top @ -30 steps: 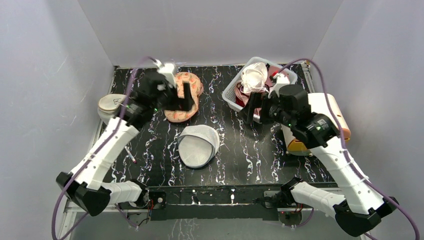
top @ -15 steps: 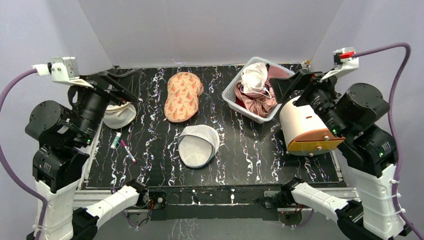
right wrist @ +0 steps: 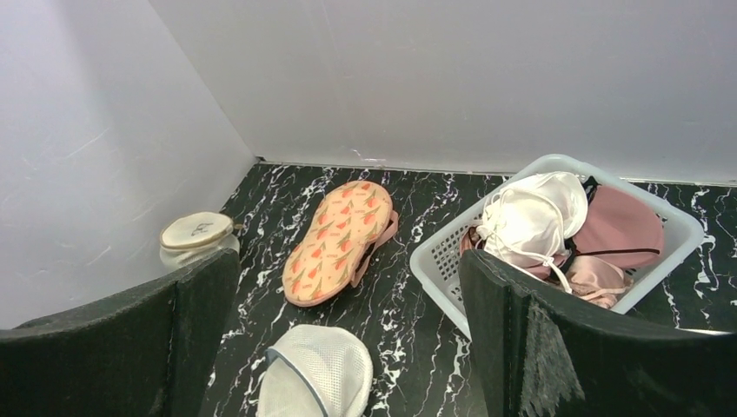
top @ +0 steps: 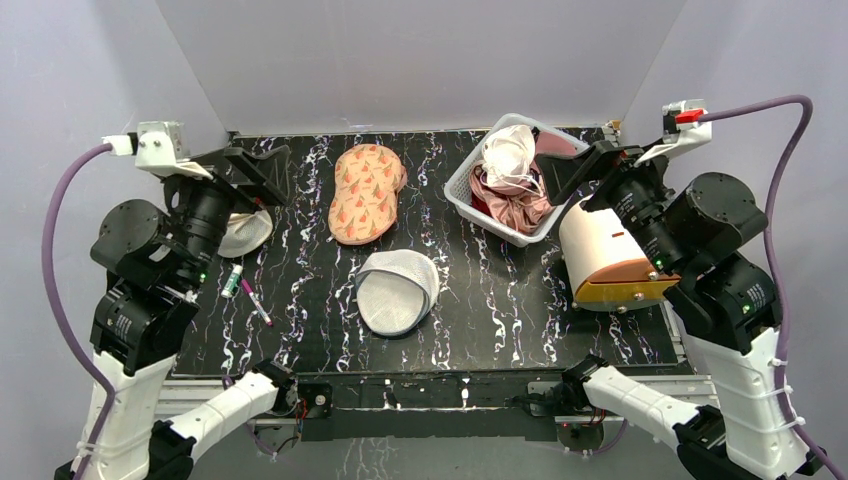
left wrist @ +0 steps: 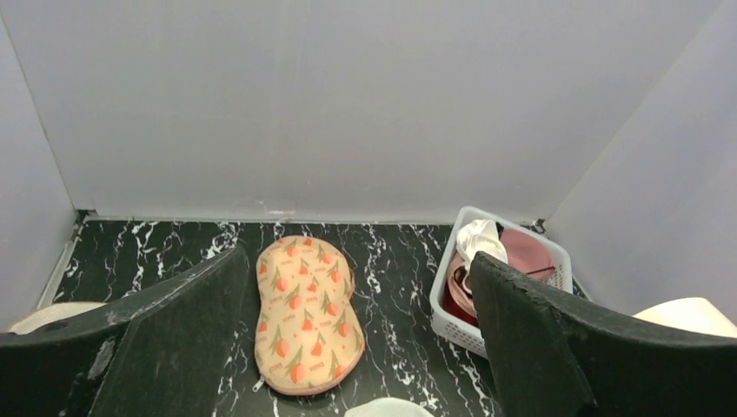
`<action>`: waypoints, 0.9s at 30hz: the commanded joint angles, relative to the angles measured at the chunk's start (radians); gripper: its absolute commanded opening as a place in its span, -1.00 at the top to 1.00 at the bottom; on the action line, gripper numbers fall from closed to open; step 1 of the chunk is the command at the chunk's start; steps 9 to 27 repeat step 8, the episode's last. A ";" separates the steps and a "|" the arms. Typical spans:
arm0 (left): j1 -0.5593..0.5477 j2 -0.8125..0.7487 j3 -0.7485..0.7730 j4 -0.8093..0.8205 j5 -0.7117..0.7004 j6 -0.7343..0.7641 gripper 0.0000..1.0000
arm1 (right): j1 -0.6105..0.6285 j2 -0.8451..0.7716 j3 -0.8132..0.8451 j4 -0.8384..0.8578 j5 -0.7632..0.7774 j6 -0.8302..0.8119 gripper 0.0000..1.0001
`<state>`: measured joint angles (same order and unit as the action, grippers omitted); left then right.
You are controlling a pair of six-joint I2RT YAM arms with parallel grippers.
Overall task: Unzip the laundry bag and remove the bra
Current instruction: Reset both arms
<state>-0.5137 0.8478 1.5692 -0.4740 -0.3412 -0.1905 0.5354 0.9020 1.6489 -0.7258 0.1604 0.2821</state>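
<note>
The laundry bag [top: 397,290], a round white mesh pouch with a grey rim line across its face, lies mid-table; it also shows in the right wrist view [right wrist: 317,378]. The whitish bra [top: 508,155] rests on top of pink garments in the white basket [top: 455,190], and the right wrist view shows the bra [right wrist: 530,217] with its looping straps. My left gripper [top: 250,175] is raised at the table's left side, open and empty. My right gripper [top: 585,168] is raised at the right, beside the basket, open and empty. Neither touches the bag.
A peach tulip-print pouch [top: 365,193] lies at the back middle. A mesh pouch with a cream top [top: 240,228] sits at the left under my left arm, with two pens [top: 245,290] near it. A white-and-orange drum-shaped appliance [top: 605,255] stands at the right.
Both arms have drawn back from over the table's rear to raised poses at the sides. The left gripper then shifted slightly right. Bag, bra and basket have not moved.
</note>
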 commanded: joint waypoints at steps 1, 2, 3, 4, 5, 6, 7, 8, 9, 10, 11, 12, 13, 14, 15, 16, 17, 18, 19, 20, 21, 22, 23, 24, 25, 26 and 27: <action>-0.001 -0.018 0.002 0.082 -0.025 0.044 -0.97 | -0.002 -0.024 -0.009 0.085 0.023 -0.014 -0.96; 0.000 -0.019 -0.002 0.083 -0.023 0.044 -0.97 | -0.002 -0.027 -0.015 0.089 0.025 -0.014 -0.96; 0.000 -0.018 -0.006 0.087 -0.022 0.044 -0.97 | -0.002 -0.028 -0.020 0.092 0.027 -0.014 -0.96; -0.001 -0.017 -0.012 0.092 -0.020 0.045 -0.97 | -0.002 -0.028 -0.023 0.090 0.028 -0.016 -0.96; -0.002 -0.017 -0.018 0.095 -0.017 0.043 -0.97 | -0.002 -0.028 -0.027 0.089 0.029 -0.017 -0.96; -0.001 -0.015 -0.022 0.095 -0.012 0.041 -0.97 | -0.002 -0.028 -0.031 0.090 0.025 -0.020 -0.96; 0.000 -0.012 -0.025 0.093 -0.009 0.036 -0.97 | -0.002 -0.030 -0.034 0.094 0.022 -0.023 -0.96; -0.001 -0.009 -0.026 0.092 -0.005 0.032 -0.97 | -0.002 -0.033 -0.041 0.100 0.018 -0.026 -0.96; -0.001 -0.009 -0.026 0.092 -0.005 0.032 -0.97 | -0.002 -0.033 -0.041 0.100 0.018 -0.026 -0.96; -0.001 -0.009 -0.026 0.092 -0.005 0.032 -0.97 | -0.002 -0.033 -0.041 0.100 0.018 -0.026 -0.96; -0.001 -0.009 -0.026 0.092 -0.005 0.032 -0.97 | -0.002 -0.033 -0.041 0.100 0.018 -0.026 -0.96; -0.001 -0.009 -0.026 0.092 -0.005 0.032 -0.97 | -0.002 -0.033 -0.041 0.100 0.018 -0.026 -0.96; -0.001 -0.009 -0.026 0.092 -0.005 0.032 -0.97 | -0.002 -0.033 -0.041 0.100 0.018 -0.026 -0.96; -0.001 -0.009 -0.026 0.092 -0.005 0.032 -0.97 | -0.002 -0.033 -0.041 0.100 0.018 -0.026 -0.96; -0.001 -0.009 -0.026 0.092 -0.005 0.032 -0.97 | -0.002 -0.033 -0.041 0.100 0.018 -0.026 -0.96; -0.001 -0.009 -0.026 0.092 -0.005 0.032 -0.97 | -0.002 -0.033 -0.041 0.100 0.018 -0.026 -0.96; -0.001 -0.009 -0.026 0.092 -0.005 0.032 -0.97 | -0.002 -0.033 -0.041 0.100 0.018 -0.026 -0.96; -0.001 -0.009 -0.026 0.092 -0.005 0.032 -0.97 | -0.002 -0.033 -0.041 0.100 0.018 -0.026 -0.96; -0.001 -0.009 -0.026 0.092 -0.005 0.032 -0.97 | -0.002 -0.033 -0.041 0.100 0.018 -0.026 -0.96; -0.001 -0.009 -0.026 0.092 -0.005 0.032 -0.97 | -0.002 -0.033 -0.041 0.100 0.018 -0.026 -0.96; -0.001 -0.009 -0.026 0.092 -0.005 0.032 -0.97 | -0.002 -0.033 -0.041 0.100 0.018 -0.026 -0.96; -0.001 -0.009 -0.026 0.092 -0.005 0.032 -0.97 | -0.002 -0.033 -0.041 0.100 0.018 -0.026 -0.96; -0.001 -0.009 -0.026 0.092 -0.005 0.032 -0.97 | -0.002 -0.033 -0.041 0.100 0.018 -0.026 -0.96; -0.001 -0.009 -0.026 0.092 -0.005 0.032 -0.97 | -0.002 -0.033 -0.041 0.100 0.018 -0.026 -0.96; -0.001 -0.009 -0.026 0.092 -0.005 0.032 -0.97 | -0.002 -0.033 -0.041 0.100 0.018 -0.026 -0.96; -0.001 -0.009 -0.026 0.092 -0.005 0.032 -0.97 | -0.002 -0.033 -0.041 0.100 0.018 -0.026 -0.96; -0.001 -0.009 -0.026 0.092 -0.005 0.032 -0.97 | -0.002 -0.033 -0.041 0.100 0.018 -0.026 -0.96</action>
